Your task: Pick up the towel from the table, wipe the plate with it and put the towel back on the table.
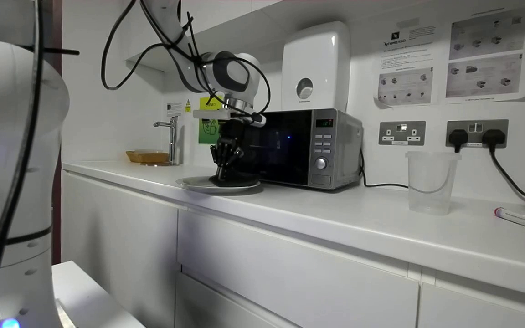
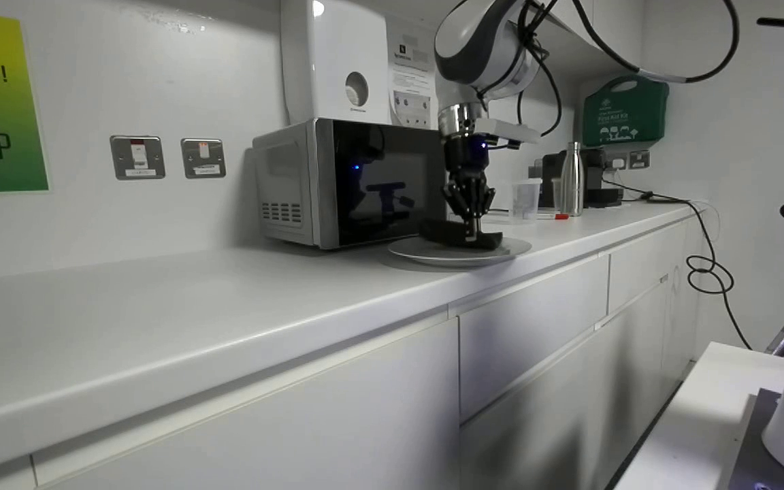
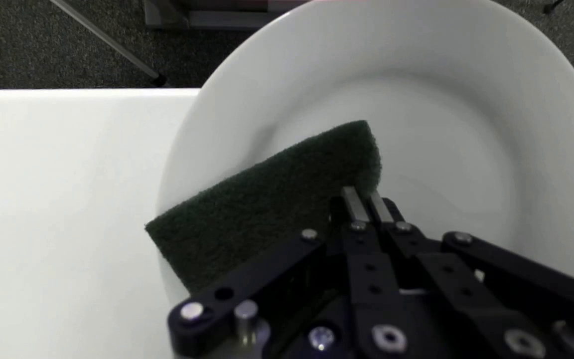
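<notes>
Gripper (image 3: 366, 198), wrist view: fingers (image 3: 356, 204) nrly tog., clamped on edge of towel (image 3: 262, 199). Towel mostly L of fingers in this view, lying on plate (image 3: 446, 154) w/ one corner at rim; plate directly under fingers, on table (image 3: 68, 199). Microwave (image 1: 285, 150) nr & behind fingers in both exterior views.

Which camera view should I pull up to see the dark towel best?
The wrist view: looking down, it shows the broad, fuzzy face of the towel on the plate, though the pincer covers part. Both exterior views show the towel from low down, as a small dark shape.
</notes>
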Motion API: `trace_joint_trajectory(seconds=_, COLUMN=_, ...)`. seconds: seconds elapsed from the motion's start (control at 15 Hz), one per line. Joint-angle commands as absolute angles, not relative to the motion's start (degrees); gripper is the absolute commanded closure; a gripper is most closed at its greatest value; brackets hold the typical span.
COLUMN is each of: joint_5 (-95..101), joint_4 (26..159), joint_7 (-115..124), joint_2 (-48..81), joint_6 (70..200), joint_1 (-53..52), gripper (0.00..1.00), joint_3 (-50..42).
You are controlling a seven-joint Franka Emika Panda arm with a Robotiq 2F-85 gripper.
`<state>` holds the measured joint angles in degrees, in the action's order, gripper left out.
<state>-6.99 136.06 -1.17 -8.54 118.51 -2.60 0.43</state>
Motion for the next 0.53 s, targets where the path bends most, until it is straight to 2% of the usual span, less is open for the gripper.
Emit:
trace_joint_trajectory(seconds=0.0, joint_5=-6.12, joint_4=138.71, joint_7=-3.19, joint_2=-12.40, joint_6=115.80, joint_1=-2.30, gripper=0.99, joint_3=0.56)
trace_joint_trajectory(seconds=0.47, joint_5=-6.99, joint_4=141.32, joint_7=-4.71, joint_2=-15.15, joint_6=113.84, joint_1=-3.65, gripper=0.99, joint_3=1.42)
